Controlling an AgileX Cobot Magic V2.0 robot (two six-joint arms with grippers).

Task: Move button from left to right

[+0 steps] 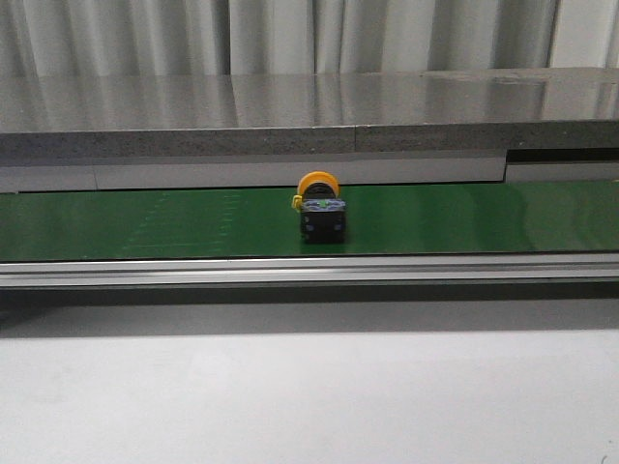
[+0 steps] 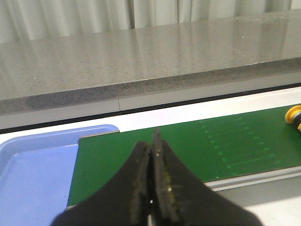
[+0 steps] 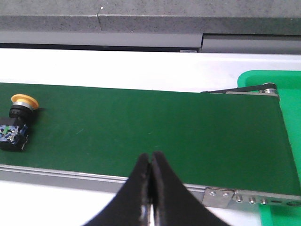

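Observation:
The button [image 1: 320,208], a yellow-orange cap on a black blocky body, lies on its side on the green belt [image 1: 145,222] near the middle of the front view. It also shows in the right wrist view [image 3: 16,121], and its cap shows at the edge of the left wrist view [image 2: 295,115]. My left gripper [image 2: 151,143] is shut and empty over the belt's left end. My right gripper [image 3: 150,162] is shut and empty high in the air short of the belt's near rail, well right of the button. Neither gripper shows in the front view.
A blue tray [image 2: 33,174] sits off the belt's left end. A green tray [image 3: 282,141] sits off its right end. A grey stone ledge [image 1: 290,111] runs behind the belt, and an aluminium rail [image 1: 290,271] runs along its front.

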